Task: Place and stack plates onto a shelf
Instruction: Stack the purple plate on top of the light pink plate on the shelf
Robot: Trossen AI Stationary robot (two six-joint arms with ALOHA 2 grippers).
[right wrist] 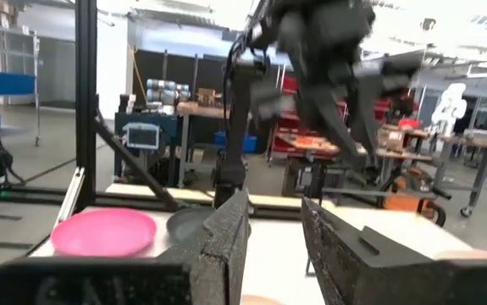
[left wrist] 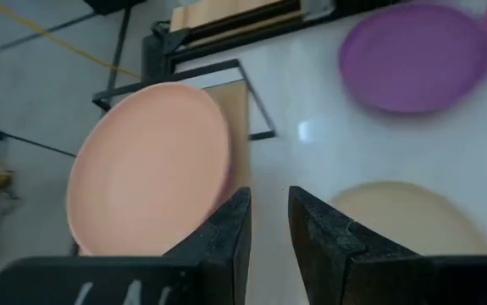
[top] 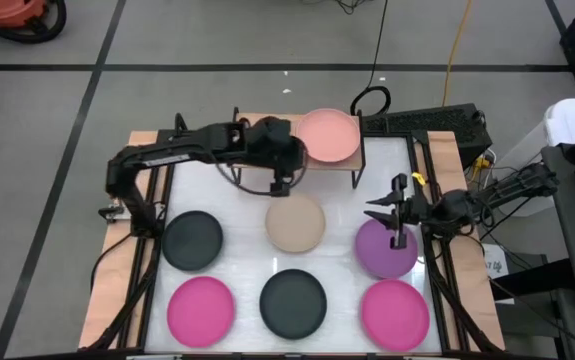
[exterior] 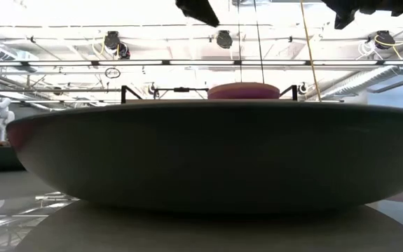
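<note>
One light pink plate (top: pixel 328 135) already lies on the shelf (top: pixel 359 152), and my left gripper (top: pixel 280 182) hangs just beside it over the table, fingers slightly apart and pinching nothing. Six plates are left on the table as I judge it: two grey (top: pixel 192 240), two hot pink (top: pixel 201 307), a beige plate (top: pixel 296 224) and a purple plate (top: pixel 379 254). My right gripper (top: pixel 392 222) sits above the purple plate's rim with its fingers spread and empty, so I reckon the task is barely begun and that plate looks likeliest to go next.
</note>
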